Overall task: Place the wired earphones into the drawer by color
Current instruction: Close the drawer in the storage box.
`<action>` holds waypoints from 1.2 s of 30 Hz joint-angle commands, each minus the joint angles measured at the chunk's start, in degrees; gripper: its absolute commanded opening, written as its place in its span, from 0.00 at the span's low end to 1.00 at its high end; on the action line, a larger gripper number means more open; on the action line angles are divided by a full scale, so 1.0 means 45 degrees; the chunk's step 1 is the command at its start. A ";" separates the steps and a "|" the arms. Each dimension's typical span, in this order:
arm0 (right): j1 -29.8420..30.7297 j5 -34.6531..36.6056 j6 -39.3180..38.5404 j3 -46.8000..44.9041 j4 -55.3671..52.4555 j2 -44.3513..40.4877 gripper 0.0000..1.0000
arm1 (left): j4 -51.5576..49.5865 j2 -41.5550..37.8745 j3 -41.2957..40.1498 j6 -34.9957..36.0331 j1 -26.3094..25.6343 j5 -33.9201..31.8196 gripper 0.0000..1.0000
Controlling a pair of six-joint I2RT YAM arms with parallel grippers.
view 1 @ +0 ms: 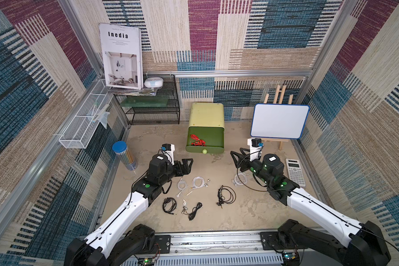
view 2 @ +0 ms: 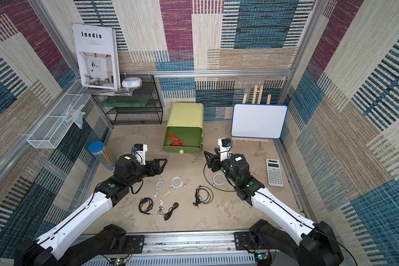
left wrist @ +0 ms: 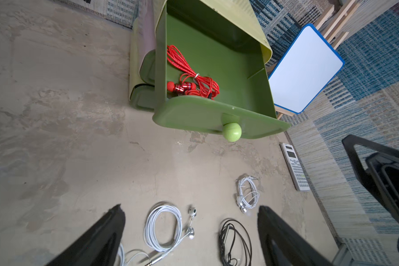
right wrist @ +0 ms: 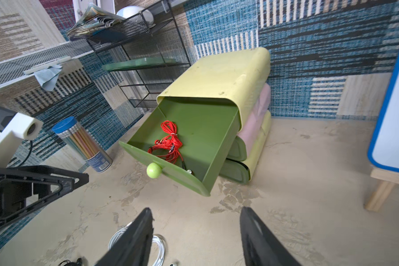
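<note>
**Open jaws on both sides, one colour in place**

Left gripper [left wrist: 190, 206]: jaws wide apart, nothing between them, held above the beige mottled tabletop [left wrist: 67, 149]. Straight ahead of its fingertips, a little apart: dark green plastic drawer [left wrist: 194, 110] with pale green ball knob [left wrist: 232, 131], pulled out at the top of a yellow-green rounded plastic cabinet [view 1: 206, 112]. Inside this drawer, near the side wall closer to the left gripper: red-orange braided wired earphones [left wrist: 189, 78], one loose bundle, red metal earbuds close to the front wall.

Just beside the left gripper, toward the robot base: white coiled earphone bundle [view 1: 199, 182] and second white bundle [view 1: 182, 185] with loose earbuds. Farther back from the same gripper: small black earphone coil [view 1: 169, 205] and black loose earphone tangle [view 1: 195, 209]. Between the two arms, nearer to the right one: larger black earphone coil [view 1: 227, 195].

Right gripper [right wrist: 196, 208]: jaws apart as well, empty, tips turned toward the drawer front and well apart from it. Behind its fingertips, under the right wrist: third white earphone bundle [view 1: 240, 178], out of sight in the right wrist view. At the outer side of the right arm: grey-white pocket calculator [view 1: 295, 171]. Beyond the right gripper: whiteboard with blue frame [view 1: 279, 121].
</note>
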 commanded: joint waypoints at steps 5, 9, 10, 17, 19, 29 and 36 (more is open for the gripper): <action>0.0022 0.1274 -0.1061 -0.0066 0.0018 -0.0321 0.64 | 0.2199 0.1496 0.0254 -0.1914 -0.0679 0.0225 0.84; 0.0007 0.1525 -0.1242 -0.0539 0.0214 -0.0853 0.64 | 0.2463 0.2359 0.0762 -0.2010 -0.1157 -0.0307 0.78; -0.0013 0.1625 -0.1275 -0.0663 0.0269 -0.0992 0.64 | 0.2544 0.2501 0.0825 -0.2022 -0.1246 -0.0455 0.76; -0.0012 0.2196 -0.1515 -0.1505 0.0709 -0.2188 0.66 | 0.3981 0.3378 0.0683 -0.2639 -0.1683 -0.1429 0.66; -0.0007 0.2294 -0.1549 -0.1612 0.0765 -0.2370 0.66 | 0.4311 0.3662 0.0720 -0.2739 -0.1762 -0.1522 0.65; -0.0011 0.2369 -0.1598 -0.1704 0.0702 -0.2614 0.66 | 0.5392 0.4999 0.1146 -0.3062 -0.1907 -0.1473 0.57; -0.0014 0.2379 -0.1603 -0.1694 0.0713 -0.2599 0.66 | 0.5551 0.5441 0.1520 -0.3061 -0.1963 -0.1338 0.51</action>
